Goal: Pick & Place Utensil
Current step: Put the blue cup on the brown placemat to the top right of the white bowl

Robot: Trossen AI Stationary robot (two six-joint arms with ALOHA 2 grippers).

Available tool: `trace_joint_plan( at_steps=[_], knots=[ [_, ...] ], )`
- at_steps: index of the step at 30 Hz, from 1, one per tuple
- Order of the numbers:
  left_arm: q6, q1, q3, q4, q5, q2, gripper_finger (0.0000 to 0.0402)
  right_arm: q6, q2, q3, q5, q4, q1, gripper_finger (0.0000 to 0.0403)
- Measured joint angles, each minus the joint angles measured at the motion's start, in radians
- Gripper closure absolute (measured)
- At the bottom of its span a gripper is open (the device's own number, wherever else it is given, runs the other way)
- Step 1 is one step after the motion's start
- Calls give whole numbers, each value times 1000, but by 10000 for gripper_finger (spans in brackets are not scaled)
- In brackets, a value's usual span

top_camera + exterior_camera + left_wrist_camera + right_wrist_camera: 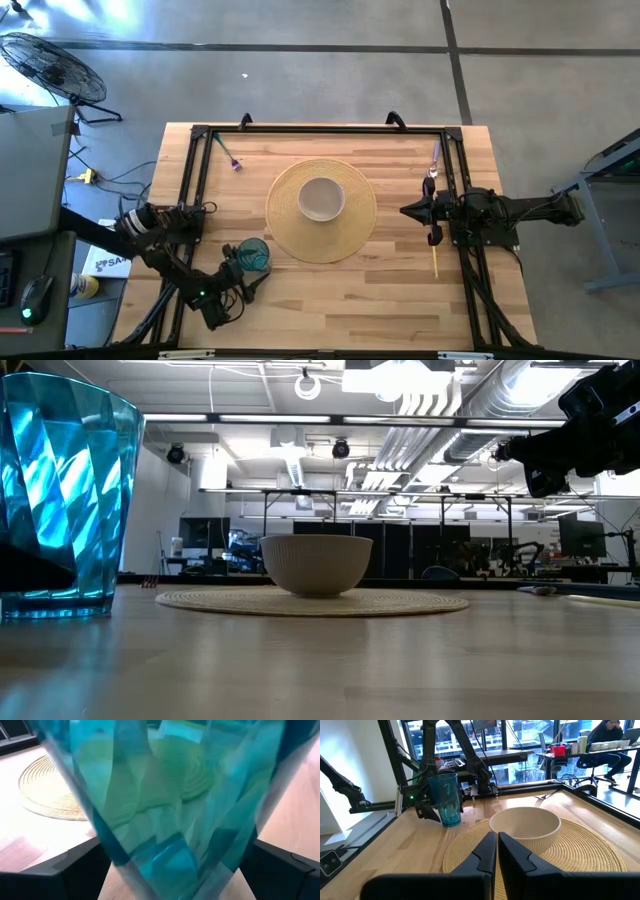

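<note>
A blue see-through cup [255, 253] stands upright on its base on the wooden table, just left of the round woven mat [300, 240], which carries a cream bowl [322, 198]. My left gripper [243, 270] is open, with one finger on either side of the cup's lower part [175, 820]. A green-handled utensil [228, 152] lies at the far left. Two more utensils, one purple [434, 160] and one yellow-handled [435, 262], lie at the right. My right gripper [496, 837] is shut and hangs level above the table's right side, pointing at the bowl. My left gripper has its fingers [75, 870] close beside the cup's two opposite walls, near its base, coming level from the table's near left. Whether they touch the walls I cannot tell. The cup stands on the table.
A black frame [200, 135] runs round the working area on the table. The right arm's body [480, 215] lies over the right-hand utensils. Bare wood shows at the near middle of the table [340, 300].
</note>
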Motion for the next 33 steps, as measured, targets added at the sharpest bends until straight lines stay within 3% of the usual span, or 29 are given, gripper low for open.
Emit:
trace_joint_plan(
  at_steps=[13,25,33],
  knots=[
    [6,6,0,20,-24,4,12,0,0,0,0,-1,0,391],
    [-18,42,0,53,15,4,14,0,0,0,0,-1,0,391],
    [-20,41,0,53,22,4,87,0,0,0,0,-1,0,391]
  ],
)
